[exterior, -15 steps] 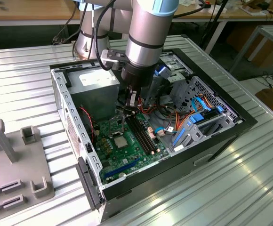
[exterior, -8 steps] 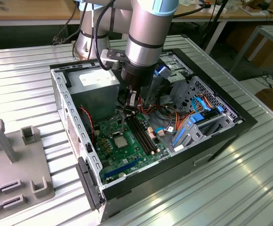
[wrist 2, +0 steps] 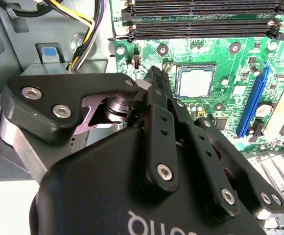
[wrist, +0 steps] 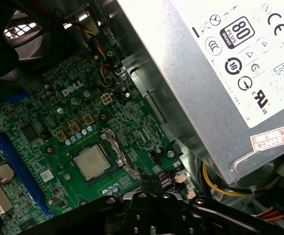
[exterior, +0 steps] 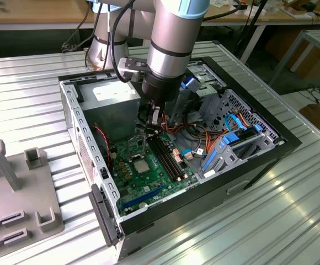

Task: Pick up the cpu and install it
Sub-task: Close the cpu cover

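Note:
The cpu [exterior: 140, 165] lies flat in its socket on the green motherboard [exterior: 160, 179] inside the open computer case. It is a small square part with a dull grey centre, seen in both wrist views [wrist 2: 196, 81] [wrist: 92, 161]. My gripper [exterior: 153, 124] hangs above the board between the power-supply box and the memory slots, off to one side of the cpu and not touching it. Its black fingers meet at the tips [wrist 2: 155, 73] [wrist: 149, 178], shut with nothing seen between them.
The grey power-supply box [exterior: 113, 102] [wrist: 220, 73] stands close beside the gripper. Long black memory slots [exterior: 168, 154] [wrist 2: 205, 19], a blue expansion slot [wrist 2: 252, 103] and coloured cables [wrist 2: 78, 29] surround the socket. A drive cage [exterior: 232, 138] fills the case's far side. Grey fixtures [exterior: 16, 187] stand at the exterior view's left.

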